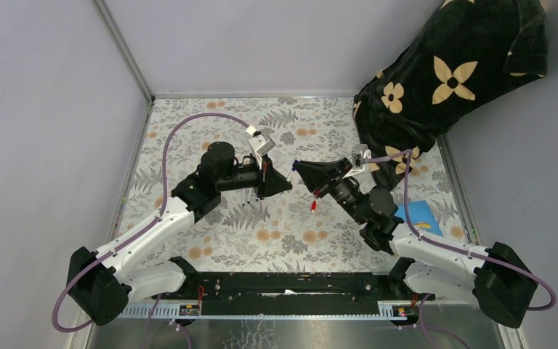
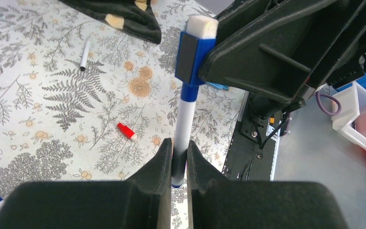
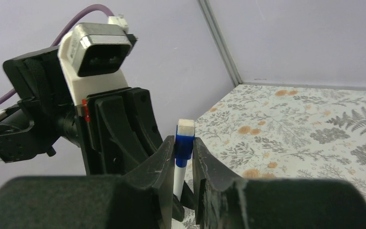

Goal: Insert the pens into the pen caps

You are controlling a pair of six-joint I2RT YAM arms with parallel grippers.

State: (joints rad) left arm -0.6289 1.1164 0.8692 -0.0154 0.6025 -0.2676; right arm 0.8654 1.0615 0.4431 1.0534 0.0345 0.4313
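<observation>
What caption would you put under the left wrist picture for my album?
Left gripper pinches the pen barrel while right gripper clamps its blue cap.

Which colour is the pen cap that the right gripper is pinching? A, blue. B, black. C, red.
A: the right gripper is shut on a blue pen cap with a white top, which sits on the end of the white pen held in the left gripper.
</observation>
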